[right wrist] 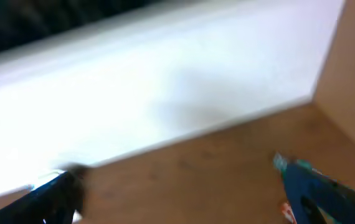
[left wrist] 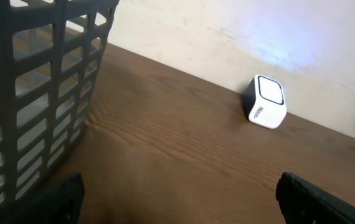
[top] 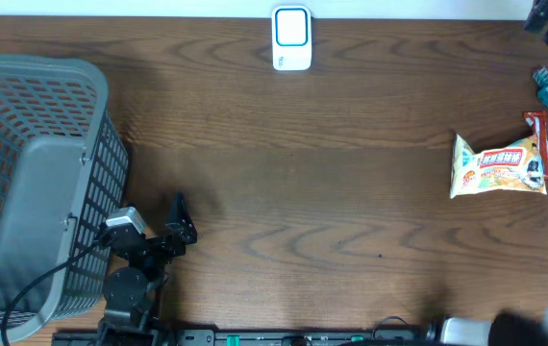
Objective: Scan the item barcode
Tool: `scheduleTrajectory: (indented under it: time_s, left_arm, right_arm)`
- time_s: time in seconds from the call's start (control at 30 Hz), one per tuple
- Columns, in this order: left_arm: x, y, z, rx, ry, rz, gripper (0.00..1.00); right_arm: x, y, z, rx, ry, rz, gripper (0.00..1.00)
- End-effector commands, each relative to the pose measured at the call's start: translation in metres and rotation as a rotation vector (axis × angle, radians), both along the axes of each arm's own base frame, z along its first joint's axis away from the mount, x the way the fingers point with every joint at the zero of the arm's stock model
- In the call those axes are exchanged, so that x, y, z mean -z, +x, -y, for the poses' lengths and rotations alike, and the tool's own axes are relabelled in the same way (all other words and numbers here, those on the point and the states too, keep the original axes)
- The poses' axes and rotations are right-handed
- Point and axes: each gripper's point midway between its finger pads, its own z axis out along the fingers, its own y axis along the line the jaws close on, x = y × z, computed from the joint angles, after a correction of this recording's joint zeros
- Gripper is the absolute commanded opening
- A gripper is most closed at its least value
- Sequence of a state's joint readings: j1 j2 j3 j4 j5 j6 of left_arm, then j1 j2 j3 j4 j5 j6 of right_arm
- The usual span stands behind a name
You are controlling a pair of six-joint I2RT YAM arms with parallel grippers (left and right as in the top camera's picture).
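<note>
Your left gripper (left wrist: 180, 200) sits low beside the basket (top: 34, 69), jaws spread wide and empty. Your right gripper (right wrist: 184, 196), tilted and blurred, also gapes empty.

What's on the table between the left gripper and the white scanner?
Nothing: in the overhead view only bare tabletop runs from the left gripper to the white scanner. The left wrist view shows the same; the grey basket stands aside.

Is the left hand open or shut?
Open. The left hand holds nothing; its wrist view shows the fingers far apart at the bottom corners.
</note>
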State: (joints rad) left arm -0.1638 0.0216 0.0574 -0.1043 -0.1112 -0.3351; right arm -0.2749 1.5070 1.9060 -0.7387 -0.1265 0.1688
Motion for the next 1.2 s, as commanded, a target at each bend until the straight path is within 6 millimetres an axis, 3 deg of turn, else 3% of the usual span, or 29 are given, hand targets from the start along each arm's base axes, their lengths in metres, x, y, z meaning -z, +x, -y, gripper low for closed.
scheduleTrajectory:
  time_s: [0.0,0.17,0.27,0.43,0.57,0.8,0.93,1.03,1.17]
  left_arm:
    - [0.015,0.000,-0.003,-0.015,0.021,-0.040,0.98]
    - [0.015,0.000,-0.003,-0.015,0.021,-0.040,0.98]
    - [0.015,0.000,-0.003,-0.015,0.021,-0.040,0.98]
    - [0.015,0.000,-0.003,-0.016,0.021,-0.040,0.98]
    - [0.015,0.000,-0.003,-0.015,0.021,-0.040,0.98]
    - [0.015,0.000,-0.003,-0.015,0.021,-0.040,0.98]
    - [0.015,0.000,-0.003,-0.016,0.021,-0.040,0.98]
    - [0.015,0.000,-0.003,-0.015,0.021,-0.040,0.98]
    - [0.015,0.000,-0.003,-0.015,0.021,-0.040,0.98]
  right_arm:
    - [-0.078,-0.072,-0.032,-0.049,-0.035,0.195,0.99]
    - [-0.149,-0.177,-0.066,-0.081,-0.087,0.438,0.99]
    - [-0.173,-0.241,-0.086,-0.098,-0.116,0.561,0.99]
    - [-0.169,-0.323,-0.112,-0.156,-0.128,0.665,0.99]
    - [-0.136,-0.374,-0.122,-0.170,-0.122,0.734,0.99]
    - [-0.076,-0.415,-0.128,-0.166,-0.127,0.789,0.99]
    - [-0.053,-0.430,-0.131,-0.132,-0.150,0.817,0.99]
    - [-0.036,-0.436,-0.134,-0.091,-0.166,0.809,0.99]
    - [-0.029,-0.434,-0.133,-0.090,-0.159,0.775,0.99]
